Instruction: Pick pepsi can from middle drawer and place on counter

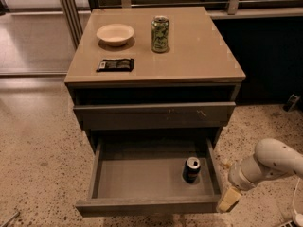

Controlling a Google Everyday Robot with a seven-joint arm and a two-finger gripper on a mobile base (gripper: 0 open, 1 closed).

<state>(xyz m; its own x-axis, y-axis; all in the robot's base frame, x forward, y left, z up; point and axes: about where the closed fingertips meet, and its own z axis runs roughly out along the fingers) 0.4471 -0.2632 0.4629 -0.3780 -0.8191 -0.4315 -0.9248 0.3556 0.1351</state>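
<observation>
The pepsi can (191, 169) stands upright in the right part of the open middle drawer (142, 178), dark with a silver top. My gripper (228, 200) hangs outside the drawer, past its right front corner, apart from the can. The counter (199, 51) is the tan top of the cabinet above.
On the counter stand a green patterned can (160, 33), a white bowl (115, 34) and a dark flat packet (115, 64). A closed drawer front (154, 115) with pale scratch marks sits above the open drawer. The floor is speckled; a dark wall lies to the right.
</observation>
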